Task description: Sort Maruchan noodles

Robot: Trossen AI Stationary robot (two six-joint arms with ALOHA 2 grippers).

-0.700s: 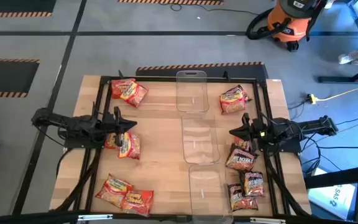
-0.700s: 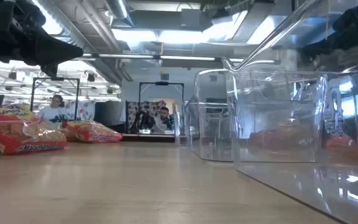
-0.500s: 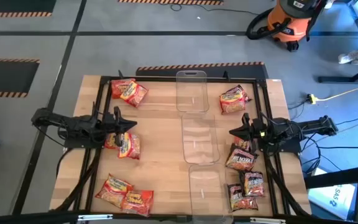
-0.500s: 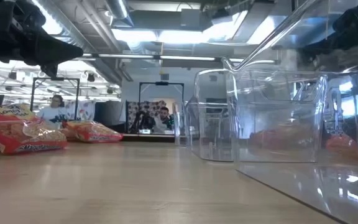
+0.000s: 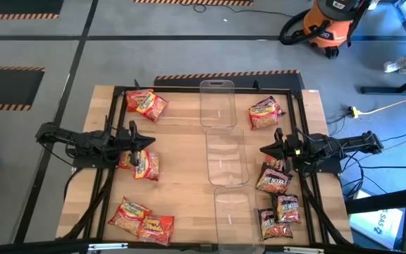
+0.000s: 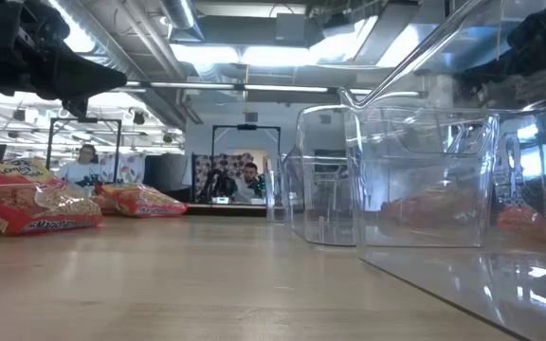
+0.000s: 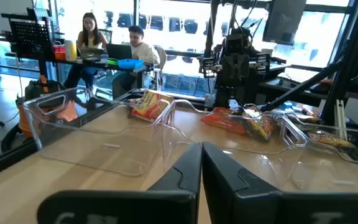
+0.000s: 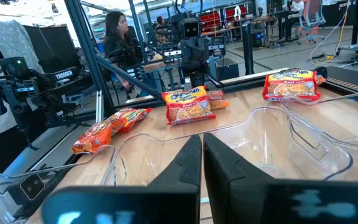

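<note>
Sorting has not begun, as far as we can judge. On the worktop (image 5: 182,162) three clear bins (image 5: 225,161) run down the middle, near to far, and all look empty. Maruchan noodles (image 5: 145,104) lie loose on both sides: red-yellow packets (image 5: 144,220) in clusters on the left, darker packets (image 5: 278,212) on the right. Left pincer (image 5: 151,141) and right pincer (image 5: 264,149), each pressed together and holding nothing, hover at mid-worktop on either side of the bins. Every packet remains to be binned.

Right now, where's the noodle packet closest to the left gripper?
In the high view, that noodle packet lies on the table's left half, just under and nearer the camera than the shut left gripper, well left of the middle clear bin.
</note>
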